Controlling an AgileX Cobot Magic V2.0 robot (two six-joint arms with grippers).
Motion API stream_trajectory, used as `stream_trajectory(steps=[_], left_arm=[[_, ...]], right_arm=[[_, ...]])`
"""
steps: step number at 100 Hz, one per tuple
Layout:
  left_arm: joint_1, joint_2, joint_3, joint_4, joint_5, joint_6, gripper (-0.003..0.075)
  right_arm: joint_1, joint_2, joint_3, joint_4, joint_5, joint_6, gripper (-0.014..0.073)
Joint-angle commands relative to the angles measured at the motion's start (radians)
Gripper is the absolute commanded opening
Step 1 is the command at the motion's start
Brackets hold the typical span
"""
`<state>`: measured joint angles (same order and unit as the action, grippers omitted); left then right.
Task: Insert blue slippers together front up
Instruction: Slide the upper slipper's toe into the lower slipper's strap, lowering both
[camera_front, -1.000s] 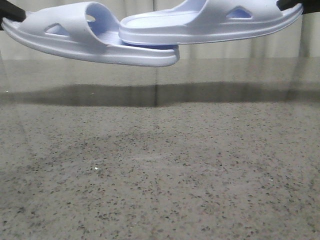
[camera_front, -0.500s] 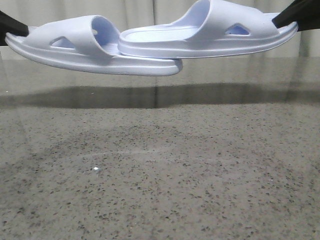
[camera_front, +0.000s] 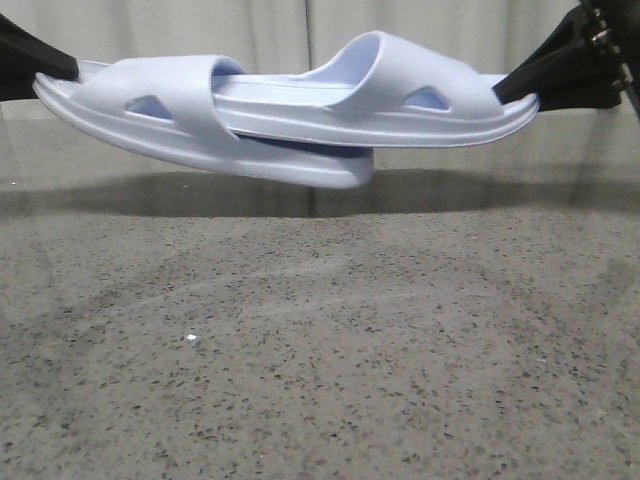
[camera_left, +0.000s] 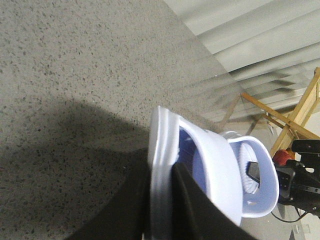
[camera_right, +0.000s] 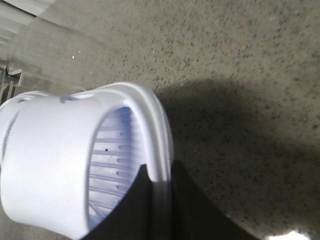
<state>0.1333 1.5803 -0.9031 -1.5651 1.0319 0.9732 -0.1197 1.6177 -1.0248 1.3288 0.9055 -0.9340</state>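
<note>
Two pale blue slippers hang in the air above the table. The left slipper (camera_front: 170, 110) tilts down to the right, and my left gripper (camera_front: 45, 72) is shut on its toe edge. The right slipper (camera_front: 420, 105) lies on top of it, its heel end pushed under the left slipper's strap. My right gripper (camera_front: 525, 88) is shut on the right slipper's toe edge. In the left wrist view the gripper (camera_left: 161, 185) pinches the sole rim (camera_left: 159, 145). In the right wrist view the gripper (camera_right: 161, 182) pinches the rim beside the ribbed footbed (camera_right: 112, 160).
The speckled grey stone table (camera_front: 320, 350) lies below the slippers, with their shadow across its far part. Pale curtains (camera_front: 260, 30) hang behind. A wooden frame (camera_left: 295, 115) stands beyond the table in the left wrist view.
Both slippers have come lower and closer together. The right slipper's heel end has slid further left, in under the left slipper's strap.
</note>
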Motion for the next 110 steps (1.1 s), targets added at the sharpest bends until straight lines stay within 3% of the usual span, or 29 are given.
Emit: stream_trajectory(steps=[1, 18, 51, 59, 72, 81, 110], left_arm=[[-0.032, -0.014, -0.022, -0.089, 0.061, 0.008, 0.0015], [-0.073, 0.014, -0.022, -0.091, 0.058, 0.026, 0.0015], [-0.12, 0.034, -0.024, -0.095, 0.034, 0.048, 0.0015], [-0.118, 0.034, -0.025, -0.095, 0.038, 0.048, 0.0015], [-0.118, 0.034, -0.025, -0.095, 0.038, 0.058, 0.0015], [-0.111, 0.034, -0.025, -0.095, 0.038, 0.064, 0.0015], [-0.07, 0.034, -0.025, -0.095, -0.011, 0.07, 0.0015]], right_arm=[[0.04, 0.008, -0.025, 0.093, 0.028, -0.044, -0.0102], [0.112, 0.062, -0.026, 0.178, 0.022, -0.094, -0.0102], [0.211, 0.116, -0.137, 0.172, 0.018, -0.094, -0.0102], [0.208, 0.116, -0.156, 0.141, 0.047, -0.094, -0.0059], [0.163, 0.116, -0.174, 0.105, 0.114, -0.094, 0.0146], [0.106, 0.116, -0.174, 0.102, 0.18, -0.094, 0.0242], [-0.131, 0.101, -0.174, 0.1, 0.404, -0.092, 0.0246]])
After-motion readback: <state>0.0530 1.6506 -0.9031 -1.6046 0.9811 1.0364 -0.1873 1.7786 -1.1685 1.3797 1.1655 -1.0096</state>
